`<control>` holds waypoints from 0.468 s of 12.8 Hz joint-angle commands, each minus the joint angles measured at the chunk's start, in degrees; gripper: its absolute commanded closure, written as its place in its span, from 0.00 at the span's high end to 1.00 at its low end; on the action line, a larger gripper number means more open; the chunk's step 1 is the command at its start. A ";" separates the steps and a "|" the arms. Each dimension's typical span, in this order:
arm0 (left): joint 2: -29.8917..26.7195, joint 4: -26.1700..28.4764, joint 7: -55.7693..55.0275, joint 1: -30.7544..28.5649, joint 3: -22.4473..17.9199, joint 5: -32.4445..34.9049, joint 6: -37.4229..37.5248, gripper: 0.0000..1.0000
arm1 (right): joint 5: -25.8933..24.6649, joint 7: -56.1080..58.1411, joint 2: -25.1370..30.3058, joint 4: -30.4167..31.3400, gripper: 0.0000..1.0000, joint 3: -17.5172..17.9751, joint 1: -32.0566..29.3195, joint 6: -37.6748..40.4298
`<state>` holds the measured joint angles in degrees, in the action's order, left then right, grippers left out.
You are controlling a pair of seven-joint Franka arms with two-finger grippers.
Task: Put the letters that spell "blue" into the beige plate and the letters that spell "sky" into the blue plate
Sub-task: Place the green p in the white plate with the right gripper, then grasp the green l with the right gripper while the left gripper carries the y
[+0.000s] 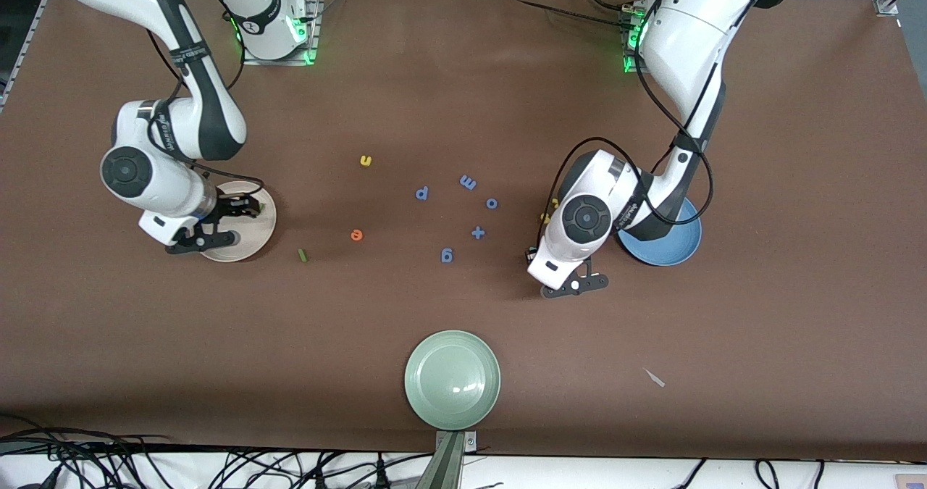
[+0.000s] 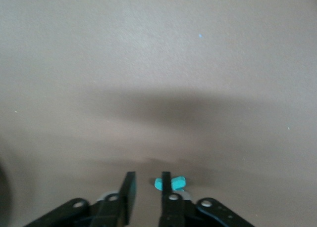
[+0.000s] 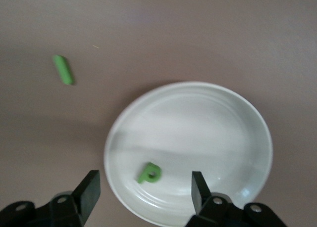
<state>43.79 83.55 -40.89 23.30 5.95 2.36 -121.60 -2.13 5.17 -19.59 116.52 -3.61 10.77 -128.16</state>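
- Three plates are sitting well apart so the two words stay separate: the beige plate (image 1: 242, 246) at the right arm's end of the table, the blue plate (image 1: 670, 246) at the left arm's end, and a pale green plate (image 1: 452, 379) nearest the front camera, which is getting nothing.
- Two arms are working, each beside its own plate.
- Right gripper (image 3: 146, 190) is hanging over the beige plate with its fingers spread wide and holding nothing; the green b (image 3: 149, 172) is lying flat inside the plate beneath it, apparently just let go.
- Left gripper (image 2: 147, 187) is standing low over bare table beside the blue plate, fingers narrowly parted; the teal y (image 2: 169, 182) is lying on the table just beside one finger, not clamped, so a grasp is likely being lined up.
- Loose letters are waiting on the table: the dark green bar (image 1: 303, 256) near the beige plate, the orange e (image 1: 355, 235), the yellow u (image 1: 366, 160), and two yellow letters (image 1: 549, 210) half hidden by the left arm.
- Five small blue letters (image 1: 467, 182) are lying mid-table as distractors.
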 commanded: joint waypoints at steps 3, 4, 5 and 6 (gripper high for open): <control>-0.99 0.38 18.16 1.04 1.25 2.03 0.40 1.00 | -0.41 2.28 -4.75 -4.62 0.92 5.63 0.31 -1.04; -0.99 0.38 23.43 1.22 1.34 2.03 0.40 1.00 | -0.33 4.30 -6.06 -6.28 0.92 5.81 0.31 -1.04; -0.90 0.38 26.96 1.39 1.34 2.03 0.23 1.00 | -0.33 5.01 -7.11 -7.52 0.92 5.90 0.31 -1.13; -0.90 0.56 30.57 1.92 1.34 2.03 0.14 1.00 | -0.41 5.28 -8.08 -8.49 0.92 5.90 0.31 -1.91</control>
<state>43.75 83.53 -16.99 24.65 7.24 2.49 -121.61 -2.15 8.23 -24.91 111.58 2.04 11.64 -129.69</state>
